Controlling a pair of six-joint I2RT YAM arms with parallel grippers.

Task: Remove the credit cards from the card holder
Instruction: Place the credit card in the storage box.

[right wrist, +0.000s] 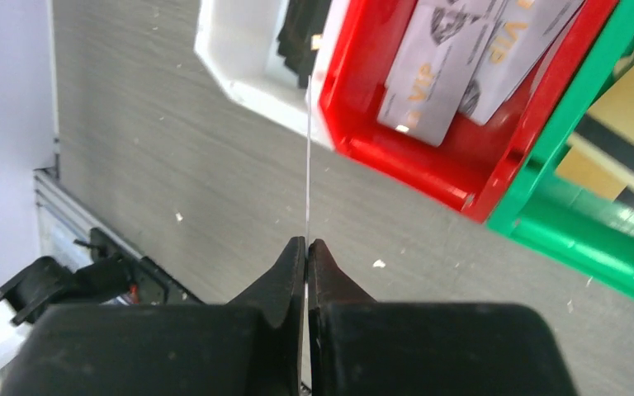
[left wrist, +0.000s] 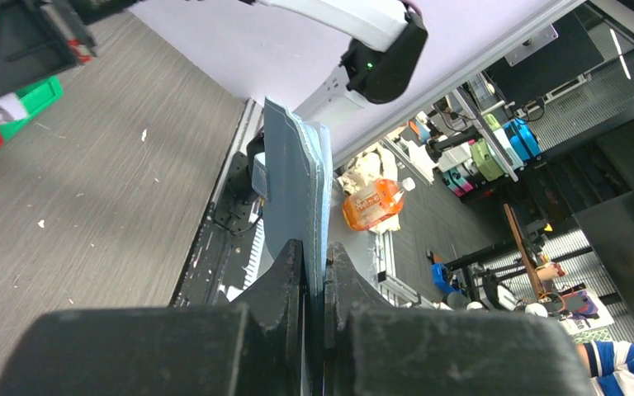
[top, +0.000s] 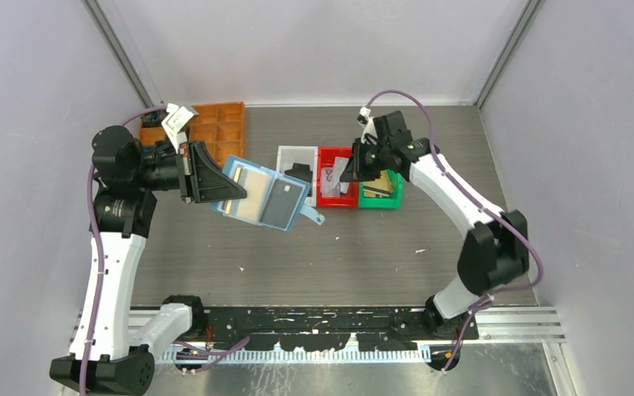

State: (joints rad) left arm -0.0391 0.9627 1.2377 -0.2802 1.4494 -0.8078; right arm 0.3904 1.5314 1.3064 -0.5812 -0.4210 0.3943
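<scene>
The left gripper (left wrist: 314,257) is clamped tight on one edge of the card holder (left wrist: 290,177), which stands edge-on above its fingers in the middle of the left wrist view. From the top camera the holder hangs unfolded, off the table, left of centre. Its paler inside faces up, with a cream card (top: 248,196) in one half and a dark grey card (top: 285,205) in the other. The right gripper (right wrist: 306,247) is pinched together on a single credit card (right wrist: 307,165), seen only as a thin upright line at the centre of the right wrist view. The line's far end shows against the seam between the white bin (right wrist: 231,66) and the red bin (right wrist: 404,161). Two pale cards marked VIP (right wrist: 442,74) lie in the red bin at upper right, and the green bin (right wrist: 578,223) sits beside it at the right edge. An orange tray (top: 223,124) sits at the upper left of the grey table (top: 297,264).
</scene>
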